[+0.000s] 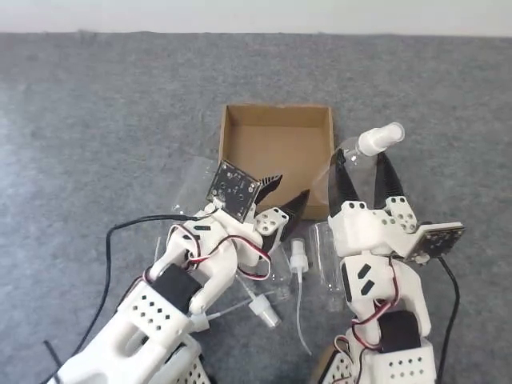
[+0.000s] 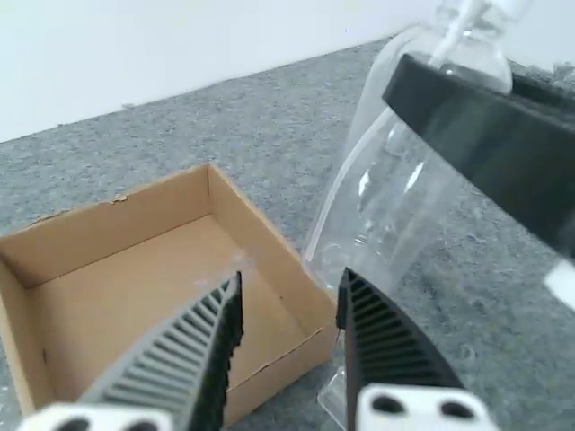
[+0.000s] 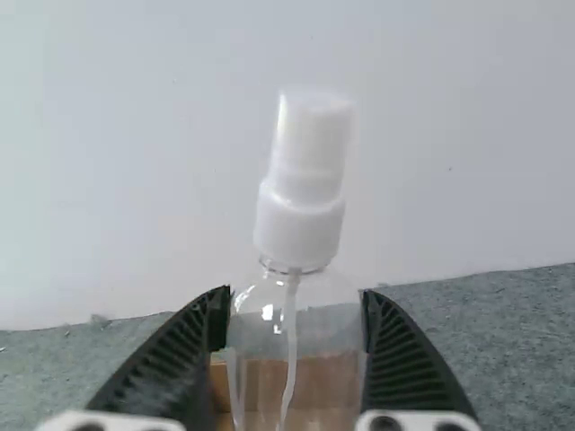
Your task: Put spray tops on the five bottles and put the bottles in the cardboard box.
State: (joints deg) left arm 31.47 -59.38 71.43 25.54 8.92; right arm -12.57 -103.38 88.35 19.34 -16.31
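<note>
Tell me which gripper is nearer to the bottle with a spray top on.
Right. The right gripper is shut on the bottle, one finger each side. The left gripper is open beside it, at the cardboard box's near wall.

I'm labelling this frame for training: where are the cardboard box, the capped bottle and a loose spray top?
cardboard box [image 1: 276, 152], high view, bare floor inside.
capped bottle [image 3: 310, 323], right wrist view, clear body below the cap.
loose spray top [image 1: 298, 258], high view, white head.

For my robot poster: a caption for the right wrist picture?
Right gripper holds a clear bottle, white spray top on.
</note>
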